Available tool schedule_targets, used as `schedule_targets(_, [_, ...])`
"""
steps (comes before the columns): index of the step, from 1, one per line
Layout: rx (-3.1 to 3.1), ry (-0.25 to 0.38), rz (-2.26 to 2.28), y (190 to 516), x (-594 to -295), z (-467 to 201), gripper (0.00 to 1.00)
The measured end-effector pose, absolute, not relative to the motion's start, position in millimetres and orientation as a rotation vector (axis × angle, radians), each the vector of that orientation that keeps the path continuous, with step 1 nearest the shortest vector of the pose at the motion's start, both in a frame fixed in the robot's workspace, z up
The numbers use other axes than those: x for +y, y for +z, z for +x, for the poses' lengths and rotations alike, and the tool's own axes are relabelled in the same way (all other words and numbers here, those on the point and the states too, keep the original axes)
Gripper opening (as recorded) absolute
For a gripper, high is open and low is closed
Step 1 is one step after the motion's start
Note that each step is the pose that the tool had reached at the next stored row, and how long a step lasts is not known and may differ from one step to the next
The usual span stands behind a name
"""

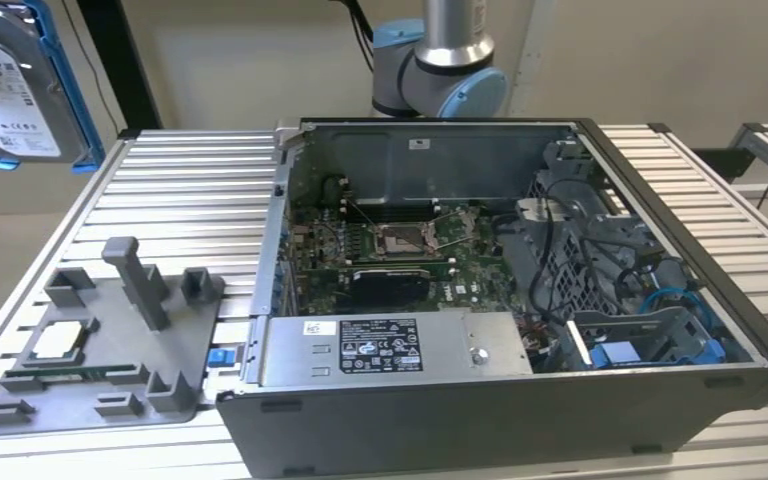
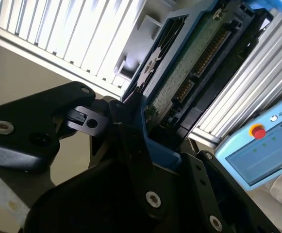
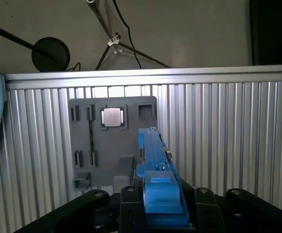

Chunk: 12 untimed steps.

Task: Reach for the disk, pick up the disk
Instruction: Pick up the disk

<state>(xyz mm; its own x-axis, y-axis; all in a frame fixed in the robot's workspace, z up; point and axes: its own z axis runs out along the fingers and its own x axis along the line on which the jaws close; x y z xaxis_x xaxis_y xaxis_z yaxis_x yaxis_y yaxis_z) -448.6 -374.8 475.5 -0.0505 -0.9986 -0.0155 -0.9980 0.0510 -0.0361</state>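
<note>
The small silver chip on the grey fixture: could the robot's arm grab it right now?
Probably not as things stand: its jaws are shut on the disk, held in the air. The chip itself lies uncovered on the grey fixture, so nothing else blocks the way.

The exterior view looks obliquely down across the table (image 1: 184,170) and the computer case (image 1: 491,300) toward the arm (image 1: 438,85) at the far edge. Both wrist views sit close against the disk (image 3: 154,150), facing the table's slats beyond.

The exterior view's top and left edges cut off the disk (image 1: 13,88).
</note>
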Motion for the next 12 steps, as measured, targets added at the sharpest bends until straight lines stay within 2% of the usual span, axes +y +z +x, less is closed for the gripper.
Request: schedule_targets(12, [2.251,-0.024,-2.139,475.5,-374.8,-445.1,0.0])
